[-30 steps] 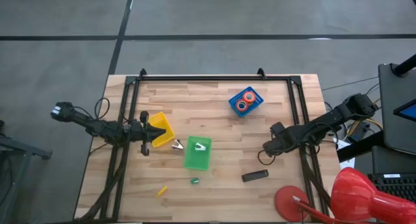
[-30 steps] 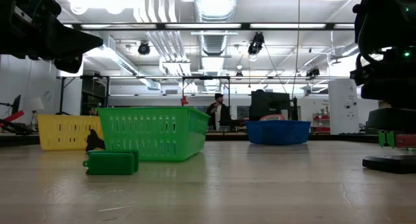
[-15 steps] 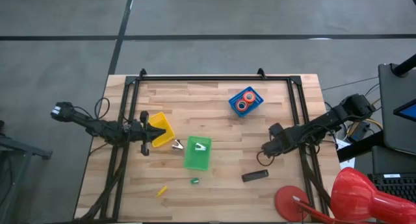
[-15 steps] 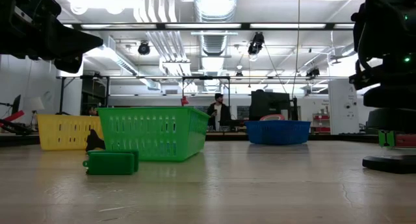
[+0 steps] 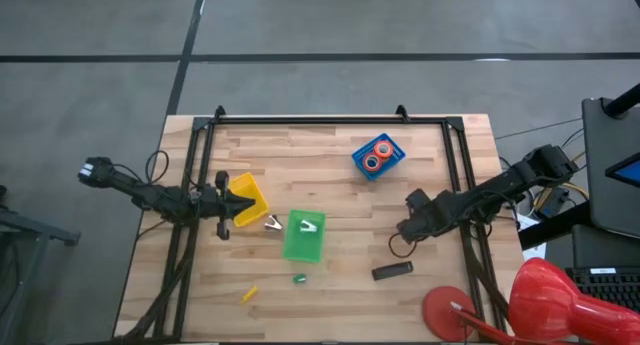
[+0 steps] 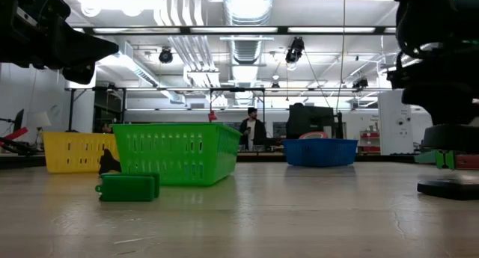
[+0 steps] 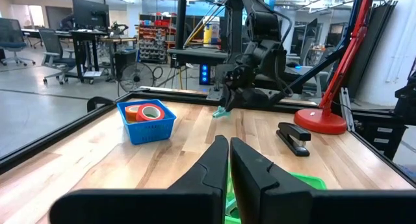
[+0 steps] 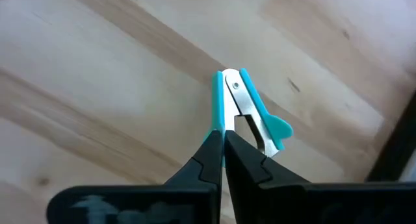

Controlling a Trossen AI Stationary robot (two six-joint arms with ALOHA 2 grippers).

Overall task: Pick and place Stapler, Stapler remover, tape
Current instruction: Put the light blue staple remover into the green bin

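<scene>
My right gripper [image 5: 403, 228] is shut on a teal stapler remover [image 8: 250, 110] above the table right of centre; it also shows in the left wrist view [image 7: 222, 112]. The black stapler [image 5: 392, 271] lies flat on the table near the front, just in front of my right gripper. Two orange and red tape rolls [image 5: 377, 155] lie in the blue bin [image 5: 394, 161] at the back. My left gripper [image 5: 246, 202] is shut and empty over the yellow bin [image 5: 250, 188] at the left. My right gripper pinches one teal side of the stapler remover [image 8: 216, 123] between its two fingers [image 8: 242, 158]. The remover's riveted end [image 8: 232, 81] points away from the fingers. The remover is lifted clear of the table.
A green bin [image 5: 303, 237] stands at the table's middle with a silver remover [image 5: 272, 223] beside it. A small green block [image 5: 299, 279] and a yellow piece [image 5: 249, 294] lie near the front. A red lamp [image 5: 448, 310] stands at the front right.
My right gripper has gone a little toward the table's left edge and has shut on the teal stapler remover.
</scene>
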